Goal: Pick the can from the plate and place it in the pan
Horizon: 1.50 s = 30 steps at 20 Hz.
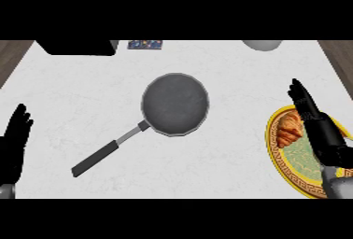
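A dark grey pan point(175, 103) lies in the middle of the white counter, its black handle point(96, 161) pointing to the lower left. At the right edge sits a yellow-rimmed green plate point(273, 144). On its upper left part lies an orange-brown ridged object point(289, 130) that looks more like a pastry than a can. My right hand point(329, 142) hovers over the plate's right side with straight fingers pointing up, beside the object and holding nothing. My left hand point(14, 142) rests open at the left edge, fingers up, far from the pan.
A black box point(76, 46) stands at the back left, with a small blue patterned item point(144, 44) beside it. A pale round vessel point(262, 44) sits at the back right. Dark wooden floor shows past the counter's left and right edges.
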Motion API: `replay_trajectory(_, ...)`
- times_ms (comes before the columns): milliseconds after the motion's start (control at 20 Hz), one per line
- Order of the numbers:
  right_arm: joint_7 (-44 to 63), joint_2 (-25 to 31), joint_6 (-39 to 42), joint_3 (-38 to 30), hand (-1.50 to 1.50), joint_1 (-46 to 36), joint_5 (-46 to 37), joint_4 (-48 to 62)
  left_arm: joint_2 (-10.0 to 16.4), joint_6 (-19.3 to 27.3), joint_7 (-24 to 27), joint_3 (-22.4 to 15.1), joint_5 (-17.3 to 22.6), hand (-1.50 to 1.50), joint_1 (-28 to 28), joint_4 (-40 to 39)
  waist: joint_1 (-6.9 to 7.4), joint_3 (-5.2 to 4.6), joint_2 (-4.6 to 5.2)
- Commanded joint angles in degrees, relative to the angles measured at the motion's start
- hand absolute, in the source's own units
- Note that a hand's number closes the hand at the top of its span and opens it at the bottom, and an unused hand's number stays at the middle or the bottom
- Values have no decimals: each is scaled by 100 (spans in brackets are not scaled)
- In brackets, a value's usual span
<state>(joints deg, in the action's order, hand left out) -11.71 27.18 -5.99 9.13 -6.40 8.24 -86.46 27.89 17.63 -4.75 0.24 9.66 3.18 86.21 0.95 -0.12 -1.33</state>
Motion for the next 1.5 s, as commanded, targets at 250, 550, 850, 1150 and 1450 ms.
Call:
replay_trajectory(250, 504, 580, 900, -1958, -150, -538, 2116, -441, 407, -199, -672, -48, -394, 0, -289, -421, -271, 15, 123)
replay_trajectory(550, -86, -441, -1784, -3017, 150, 213, 1263, 314, 224, -271, -696, -38, -167, 0, -40, -575, -592, 36, 110)
replay_trajectory(850, -892, -433, -1059, -3110, -150, 1811, 912, -928, -49, -547, -692, -162, -455, 0, -764, -1186, -197, 9, 129)
replay_trajectory(1150, 1049, 997, -1059, -3025, -150, 2206, 127, -1692, 95, -655, -760, -116, -459, 0, -881, -1171, -175, -8, 147)
replay_trajectory(1450, 2916, 2546, -271, -2823, -150, 2501, -438, -1927, -62, -603, -767, -222, -529, 0, -958, -1220, -80, -24, 187)
